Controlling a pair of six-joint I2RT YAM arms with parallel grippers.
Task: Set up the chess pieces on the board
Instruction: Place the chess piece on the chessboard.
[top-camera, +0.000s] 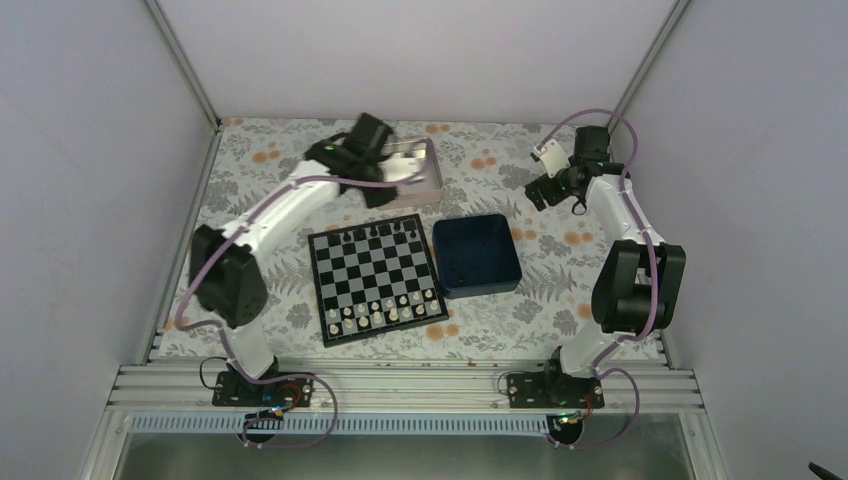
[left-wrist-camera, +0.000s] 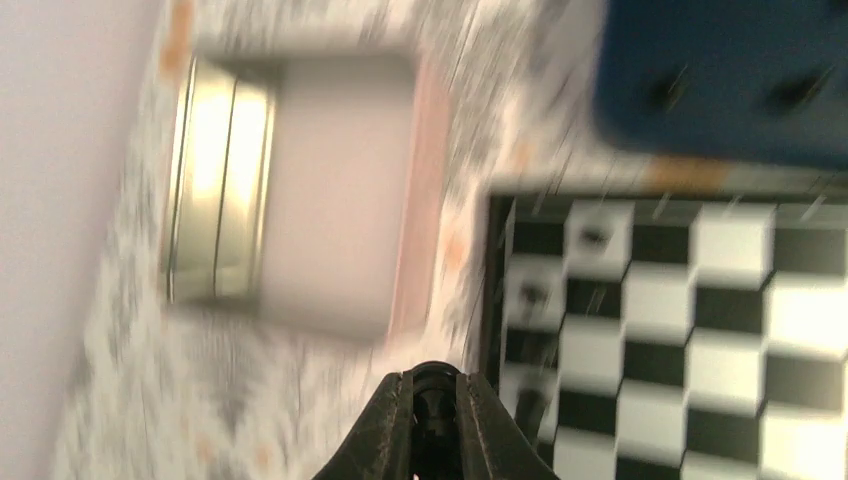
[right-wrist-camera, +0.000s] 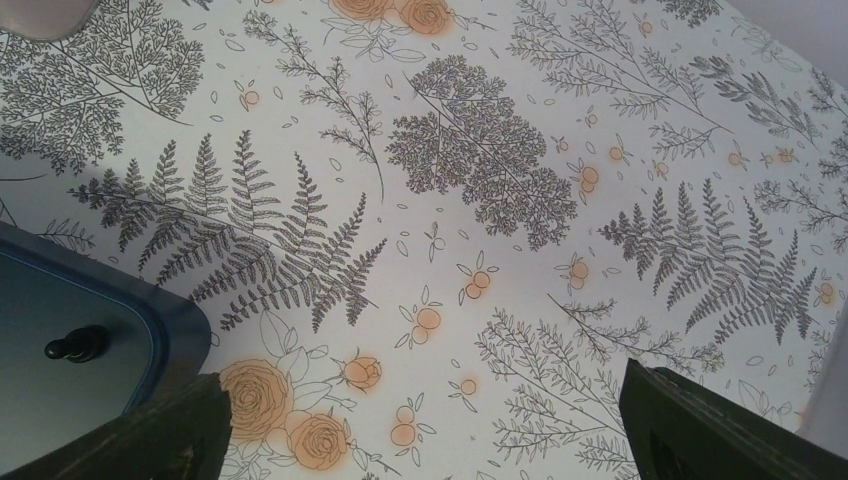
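Board (top-camera: 365, 277) lies mid-table, slightly skewed, with open cloth (top-camera: 560, 300) on its near and left sides. Cream men (top-camera: 385, 312) fill the two near rows; the middle rows are bare. Chess pieces (top-camera: 375, 233) stand upright along the far row, with gaps. Box (top-camera: 480, 291), blue and square, sits just right of the board. One black piece stands upright inside, seen in the right wrist view. Tin (top-camera: 436, 175), shiny metal, lies beyond the far edge. Left gripper (left-wrist-camera: 432, 375) hangs by the tin's near side, fingers pressed together; blur hides whether anything is between them. Right gripper (right-wrist-camera: 422, 380) is spread wide over floral cloth beyond the box.

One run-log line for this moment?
left fingers: shut | right fingers: open, empty | tiny black chessmen: partly on checked chessboard, others in navy box
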